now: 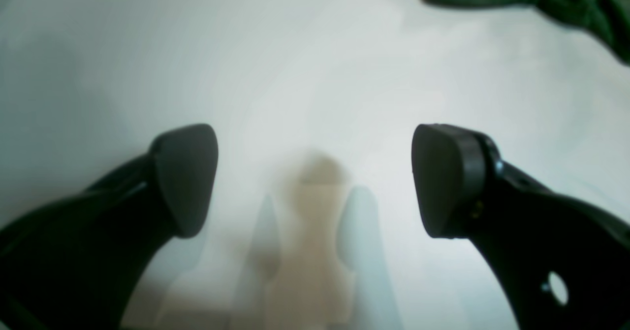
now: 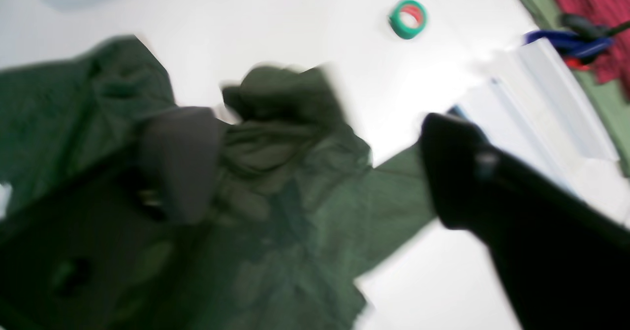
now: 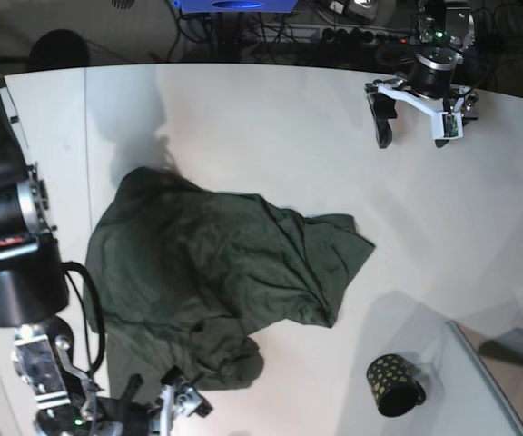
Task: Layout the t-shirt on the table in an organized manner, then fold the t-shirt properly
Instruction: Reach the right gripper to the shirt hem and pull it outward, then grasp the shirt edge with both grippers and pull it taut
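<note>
We see the dark green t-shirt [image 3: 216, 272] crumpled left of centre on the white tabletop [image 3: 271, 136], thin, limp and light, best pinched at a hem or sleeve edge; the right end effector [image 2: 315, 167], at seven o'clock, and the left end effector [image 1: 315, 180], at one o'clock, both gape, holding nothing.

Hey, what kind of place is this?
Probably a robotics lab bench: a white table with two robot arms, a tangle of cables behind it, and a green t-shirt as test material.
</note>
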Action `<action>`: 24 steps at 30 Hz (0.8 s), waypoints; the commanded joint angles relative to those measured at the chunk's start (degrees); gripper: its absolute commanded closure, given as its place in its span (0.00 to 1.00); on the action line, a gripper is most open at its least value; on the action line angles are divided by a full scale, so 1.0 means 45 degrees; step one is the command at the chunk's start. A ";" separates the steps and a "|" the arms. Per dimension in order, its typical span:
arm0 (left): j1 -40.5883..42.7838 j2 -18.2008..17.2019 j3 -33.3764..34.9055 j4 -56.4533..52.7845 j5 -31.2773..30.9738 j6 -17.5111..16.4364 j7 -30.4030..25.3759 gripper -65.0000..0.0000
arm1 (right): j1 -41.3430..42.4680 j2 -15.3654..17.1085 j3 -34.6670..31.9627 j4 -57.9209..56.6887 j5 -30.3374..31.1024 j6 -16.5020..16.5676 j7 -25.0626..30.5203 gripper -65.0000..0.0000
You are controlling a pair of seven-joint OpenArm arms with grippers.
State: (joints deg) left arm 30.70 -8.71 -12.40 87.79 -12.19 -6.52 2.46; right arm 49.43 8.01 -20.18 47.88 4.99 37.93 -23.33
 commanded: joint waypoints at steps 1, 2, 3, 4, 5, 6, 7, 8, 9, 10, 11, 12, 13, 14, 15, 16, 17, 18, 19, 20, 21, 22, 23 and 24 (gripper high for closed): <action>0.0084 -0.0106 -0.0067 0.0233 -0.0076 -0.0025 -0.0322 0.09 | -0.0191 0.0535 0.0510 0.0994 -0.0026 -0.0078 -0.0451 0.00; 0.0045 -0.0106 -0.0067 0.0233 -0.0076 -0.0025 -0.0322 0.09 | -0.1011 0.0847 0.1272 0.2010 -0.0026 -0.0078 -0.1174 0.00; 0.0006 -0.0106 -0.0067 0.0233 -0.0076 -0.0025 -0.0322 0.09 | -0.1793 0.1043 0.2171 0.3026 -0.0026 -0.0078 -0.1877 0.04; -0.0013 -0.0106 -0.0067 0.0233 -0.0076 -0.0025 -0.0322 0.09 | -0.2809 0.1101 0.3284 0.4003 -0.0026 0.0000 -0.2522 0.08; -0.0033 -0.0106 -0.0086 0.0233 -0.0076 -0.0025 -0.0322 0.09 | -0.3727 0.1121 0.4241 0.4901 -0.0026 0.0000 -0.2971 0.13; -0.0150 -0.0106 -0.0067 0.0233 -0.0076 -0.0045 -0.0322 0.09 | -0.4743 0.1121 0.5374 0.5820 -0.0026 0.0020 -0.3382 0.17; -0.0287 -0.0106 -0.0067 0.0233 -0.0076 -0.0045 -0.0322 0.09 | -0.5583 0.1023 0.6175 0.6582 -0.0026 0.0020 -0.3655 0.20; -0.0404 -0.0106 -0.0067 0.0174 -0.0076 -0.0045 -0.0322 0.09 | -0.6638 0.0828 0.7055 0.7441 -0.0026 0.0020 -0.3792 0.22; -0.0560 -0.0106 -0.0027 0.0135 -0.0115 -0.0045 -0.0322 0.09 | -0.7517 0.0593 0.7660 0.8047 -0.0026 0.0020 -0.3831 0.22; -0.0736 -0.0106 0.0207 0.0135 -0.0174 -0.0064 -0.0322 0.09 | -0.8435 0.0359 0.8227 0.8711 -0.0026 0.0039 -0.3811 0.22; -0.0854 -0.0145 0.0461 0.0135 -0.0174 -0.0064 -0.0322 0.09 | -0.9138 0.0183 0.8520 0.9180 -0.0026 0.0039 -0.3811 0.22; -0.0990 -0.0145 0.0754 0.0135 -0.0193 -0.0064 -0.0322 0.09 | -0.9744 -0.0012 0.8656 0.9512 -0.0026 0.0059 -0.3811 0.22; -0.1205 -0.0145 0.1086 0.0135 -0.0193 -0.0064 -0.0322 0.09 | -1.0310 -0.0168 0.8754 0.9766 -0.0006 0.0078 -0.3811 0.22; -0.1440 -0.0145 0.1496 0.0115 -0.0193 -0.0064 -0.0302 0.09 | -1.0838 -0.0383 0.8813 1.0000 -0.0006 0.0235 -0.3811 0.22; -0.1674 -0.0145 0.1887 0.0057 -0.0193 -0.0064 -0.0302 0.09 | -1.1229 -0.0559 0.8950 1.0078 -0.0006 0.0371 -0.3811 0.22; -0.1987 -0.0145 0.2317 -0.0139 -0.0193 -0.0064 -0.0205 0.09 | -1.1580 -0.0872 0.9184 1.0078 -0.0006 0.0459 -0.3811 0.22; -0.2260 -0.0125 0.2590 -0.0334 -0.0193 -0.0064 -0.0048 0.09 | -1.1795 -0.1165 0.9379 1.0059 -0.0006 0.0459 -0.3792 0.22; -0.2612 -0.0086 0.2825 -0.0549 -0.0193 -0.0064 0.0167 0.09 | -1.1971 -0.1399 0.9594 1.0059 -0.0006 0.0459 -0.3792 0.22; -0.2944 -0.0047 0.3040 -0.0861 -0.0193 -0.0064 0.0342 0.09 | -1.2127 -0.1595 0.9731 1.0059 -0.0006 0.0459 -0.3792 0.22; -0.3315 -0.0008 0.3274 -0.1272 -0.0193 -0.0064 0.0460 0.09 | -1.2244 -0.1731 0.9809 1.0059 -0.0006 0.0459 -0.3792 0.22; -0.3628 0.0148 0.3372 -0.1643 -0.0193 -0.0064 0.0518 0.09 | -1.2342 -0.1809 0.9868 1.0059 -0.0006 0.0459 -0.3792 0.22; -0.3940 0.0285 0.3391 -0.1994 -0.0193 -0.0064 0.0518 0.09 | -1.2420 -0.1849 0.9868 1.0039 -0.0006 0.0459 -0.3792 0.22; -0.4155 0.0402 0.3391 -0.2288 -0.0193 -0.0064 0.0518 0.09 | -1.2459 -0.1888 0.9868 1.0039 -0.0006 0.0459 -0.3792 0.22; -0.4409 0.0461 0.3411 -0.2600 -0.0193 -0.0064 0.0518 0.09 | -1.2498 -0.2005 0.9848 1.0039 -0.0006 0.0459 -0.3792 0.22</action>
State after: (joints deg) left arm 11.27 -6.76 2.87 75.31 -12.73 -6.22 6.00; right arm -7.27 -1.08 24.01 92.03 4.25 39.94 -41.58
